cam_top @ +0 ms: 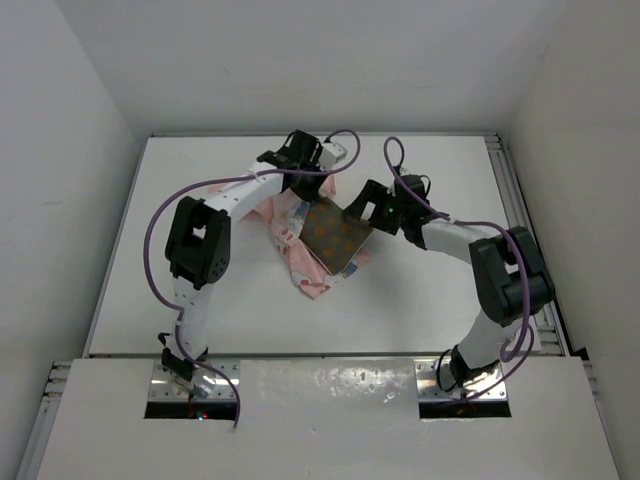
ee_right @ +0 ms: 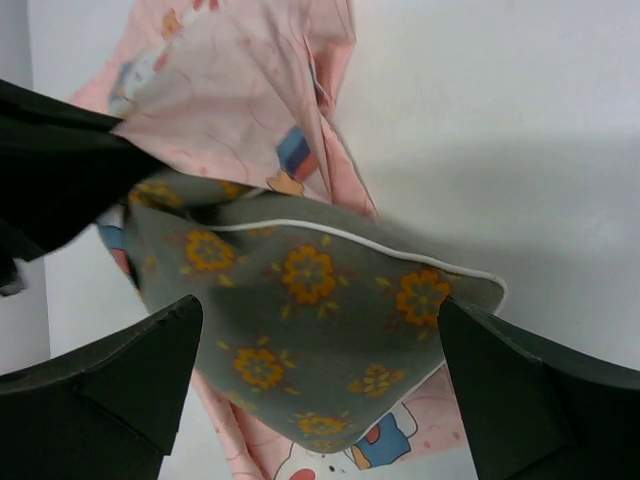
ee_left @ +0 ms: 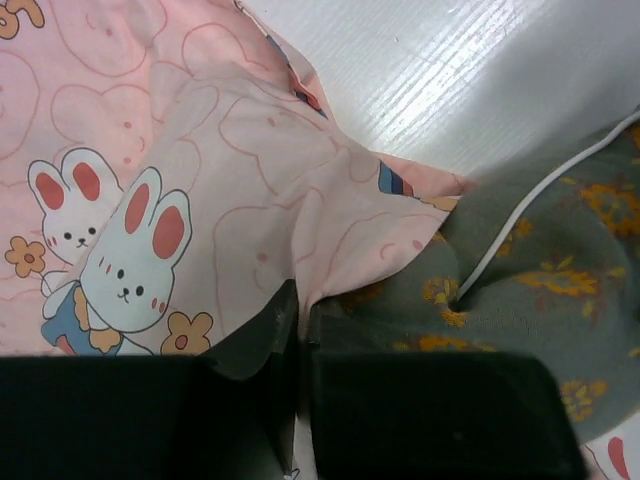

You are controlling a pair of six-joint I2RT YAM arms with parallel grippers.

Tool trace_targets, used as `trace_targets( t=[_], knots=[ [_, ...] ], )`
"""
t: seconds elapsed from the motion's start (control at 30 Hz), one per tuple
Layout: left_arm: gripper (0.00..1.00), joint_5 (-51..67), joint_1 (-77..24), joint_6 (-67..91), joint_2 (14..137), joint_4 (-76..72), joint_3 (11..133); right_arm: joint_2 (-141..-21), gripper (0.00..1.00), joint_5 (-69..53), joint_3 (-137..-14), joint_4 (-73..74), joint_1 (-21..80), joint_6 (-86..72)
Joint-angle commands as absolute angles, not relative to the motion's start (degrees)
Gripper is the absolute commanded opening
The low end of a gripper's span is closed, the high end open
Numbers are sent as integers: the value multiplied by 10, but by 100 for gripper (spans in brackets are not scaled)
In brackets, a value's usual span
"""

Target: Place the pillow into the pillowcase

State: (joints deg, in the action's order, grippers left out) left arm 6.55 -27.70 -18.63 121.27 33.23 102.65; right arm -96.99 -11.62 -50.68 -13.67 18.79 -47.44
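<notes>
The pink bunny-print pillowcase (cam_top: 288, 243) lies crumpled at mid-table. The dark pillow (cam_top: 336, 235) with orange flowers lies tilted on it, its far end under the case's lifted edge. My left gripper (cam_top: 302, 186) is shut on an edge of the pillowcase (ee_left: 250, 180), pinching the cloth between its fingertips (ee_left: 282, 318), with the pillow (ee_left: 540, 280) right beside them. My right gripper (ee_right: 320, 305) is open wide, and the pillow (ee_right: 300, 300) spans the gap between its fingers (ee_right: 130, 370). The right fingertip touches the pillow's corner. The pillowcase (ee_right: 240, 90) drapes behind it.
The white table (cam_top: 440, 300) is walled by white panels at left, back and right. Purple cables loop over both arms (cam_top: 160, 230). The left gripper's dark body (ee_right: 50, 170) sits close to the pillow's far end in the right wrist view.
</notes>
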Motion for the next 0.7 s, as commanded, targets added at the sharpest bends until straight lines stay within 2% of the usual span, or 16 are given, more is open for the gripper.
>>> trace_targets(
  t=[0.0, 0.07, 0.13, 0.17, 0.2, 0.27, 0.47, 0.67],
  knots=[
    [0, 80, -279, -165, 1202, 333, 1059, -1004, 99, -160, -506, -167, 209, -492],
    [0, 104, -282, -157, 1201, 358, 1091, -1034, 97, -177, -513, -179, 225, -501],
    [0, 117, -286, -153, 1197, 382, 1125, -1050, 82, -201, -519, -206, 233, -511],
    [0, 120, -289, -151, 1193, 389, 1134, -1056, 58, -226, -522, -220, 236, -513],
    [0, 126, -290, -150, 1189, 394, 1141, -1054, 42, -232, -521, -231, 240, -515],
    [0, 136, -292, -149, 1180, 407, 1155, -1030, 0, -237, -515, -260, 244, -506],
    [0, 166, -293, -155, 1174, 432, 1160, -935, 0, -277, -479, -358, 256, -491],
    [0, 236, -295, -166, 1161, 463, 1179, -904, 0, -228, -482, -446, 281, -567]
  ],
)
